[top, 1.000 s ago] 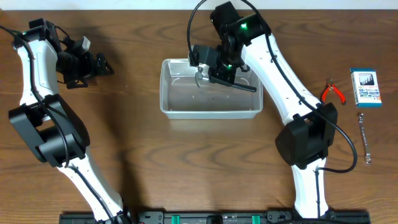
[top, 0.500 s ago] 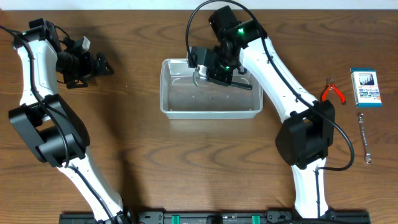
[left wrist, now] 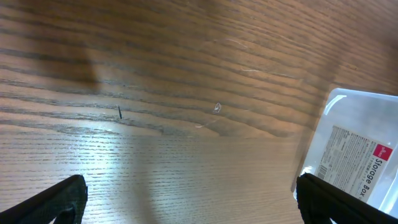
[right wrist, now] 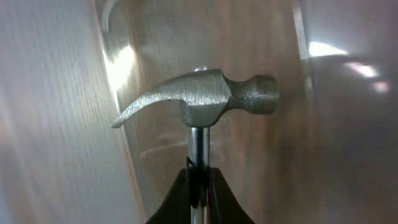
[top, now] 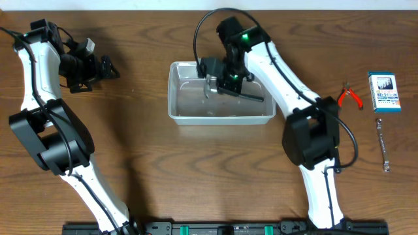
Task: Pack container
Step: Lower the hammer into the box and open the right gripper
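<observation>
The container (top: 222, 118), a clear rectangular tub, stands at the middle of the table; one corner with a "Storage Box" label (left wrist: 356, 158) shows in the left wrist view. My right gripper (top: 227, 81) hangs over the tub's back half, shut on the metal shaft of a claw hammer (top: 236, 93). The steel hammer head (right wrist: 200, 99) lies level over the tub just left of my right gripper (right wrist: 199, 186). My left gripper (top: 108, 68) is open and holds nothing, far left of the tub. In its own view the left gripper (left wrist: 194, 202) spans bare wood.
Red-handled pliers (top: 350, 96), a small blue-and-white box (top: 384, 92) and a metal wrench (top: 383, 145) lie at the right side of the table. The right arm's links reach across the tub's right end.
My right arm has shifted slightly left and toward the tub's middle with the hammer, whose handle end has swung a little nearer. The left arm has not moved.
</observation>
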You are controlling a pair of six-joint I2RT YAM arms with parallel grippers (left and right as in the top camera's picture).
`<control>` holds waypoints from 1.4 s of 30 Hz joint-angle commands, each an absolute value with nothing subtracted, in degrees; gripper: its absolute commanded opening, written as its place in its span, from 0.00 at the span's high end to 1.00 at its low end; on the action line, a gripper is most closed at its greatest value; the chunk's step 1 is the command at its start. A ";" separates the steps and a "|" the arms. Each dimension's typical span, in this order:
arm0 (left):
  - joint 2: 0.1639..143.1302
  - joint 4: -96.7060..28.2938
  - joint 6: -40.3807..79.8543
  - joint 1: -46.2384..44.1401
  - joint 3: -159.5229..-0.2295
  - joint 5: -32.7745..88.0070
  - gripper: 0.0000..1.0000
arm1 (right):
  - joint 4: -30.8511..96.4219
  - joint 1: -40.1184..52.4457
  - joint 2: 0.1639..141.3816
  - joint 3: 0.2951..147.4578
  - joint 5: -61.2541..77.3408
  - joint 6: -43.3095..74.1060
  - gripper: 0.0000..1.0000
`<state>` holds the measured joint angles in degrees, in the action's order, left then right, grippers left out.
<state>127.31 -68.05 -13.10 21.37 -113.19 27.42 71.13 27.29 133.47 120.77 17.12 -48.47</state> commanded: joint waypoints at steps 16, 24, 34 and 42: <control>125.58 -68.20 -13.17 21.47 -114.34 27.14 0.02 | 71.46 27.46 134.19 120.79 18.48 -47.22 0.99; 125.58 -68.18 -13.17 21.47 -114.34 27.14 0.02 | 70.67 27.40 134.21 119.85 18.46 -47.22 0.99; 125.58 -68.18 -13.17 21.47 -114.34 27.14 0.02 | 70.22 27.40 134.28 119.13 18.46 -47.20 0.99; 125.58 -68.18 -13.15 21.47 -114.34 27.14 0.02 | 70.04 27.42 135.87 119.11 18.48 -47.16 0.99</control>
<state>127.31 -68.05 -13.10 21.37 -113.19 27.42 70.02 27.29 134.63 119.46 17.17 -47.88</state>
